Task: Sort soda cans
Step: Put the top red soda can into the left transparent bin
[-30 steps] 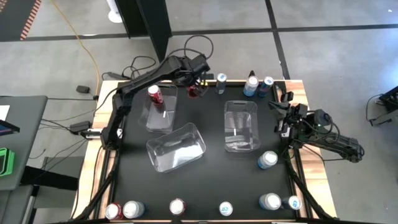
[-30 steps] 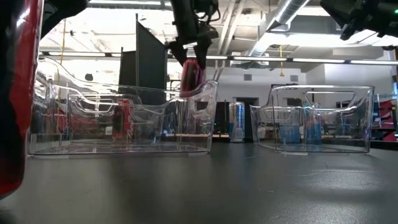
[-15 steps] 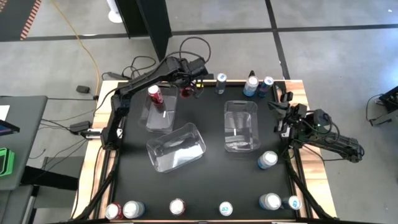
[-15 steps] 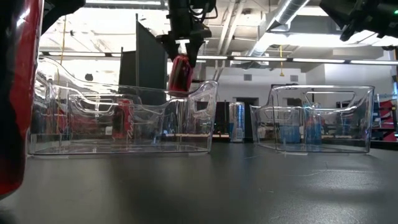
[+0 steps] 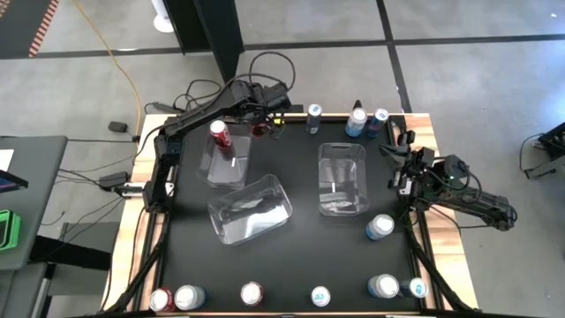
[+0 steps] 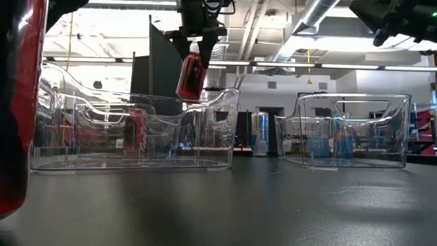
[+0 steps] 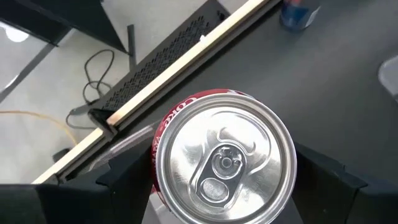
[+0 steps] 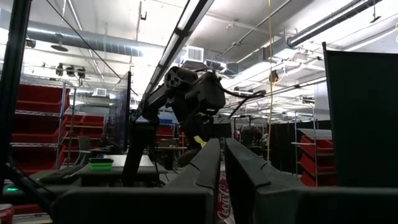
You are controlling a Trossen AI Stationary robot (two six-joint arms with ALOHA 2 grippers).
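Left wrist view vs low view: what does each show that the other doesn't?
Only the left wrist view shows the held red can from above: silver lid, pull tab, unopened, plus the table's wooden edge beyond it.

Only the low view shows that can hanging clear above the left clear bin, a second red can standing inside that bin, and the right clear bin.

Both show the left gripper shut on the red can, lifted off the black tabletop.

Both arms are matte black with chunky round joints. Thin black cables loop off the left arm (image 5: 207, 113). The right arm (image 5: 459, 190) looks the same.
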